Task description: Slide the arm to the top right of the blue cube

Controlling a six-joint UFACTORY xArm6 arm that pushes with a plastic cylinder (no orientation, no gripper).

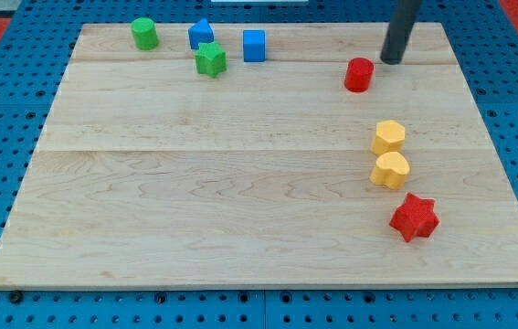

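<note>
The blue cube (pixel 254 45) sits near the view's top, left of centre, on the wooden board (pixel 240 183). My tip (pixel 392 60) rests on the board far to the cube's right, just up and right of a red cylinder (pixel 359 75). A blue triangular block (pixel 201 34) and a green star (pixel 210 59) lie just left of the cube.
A green cylinder (pixel 144 33) stands at the top left. A yellow hexagon (pixel 388 137) and a yellow heart (pixel 391 170) lie at the right, with a red star (pixel 414 217) below them. The board lies on a blue pegboard.
</note>
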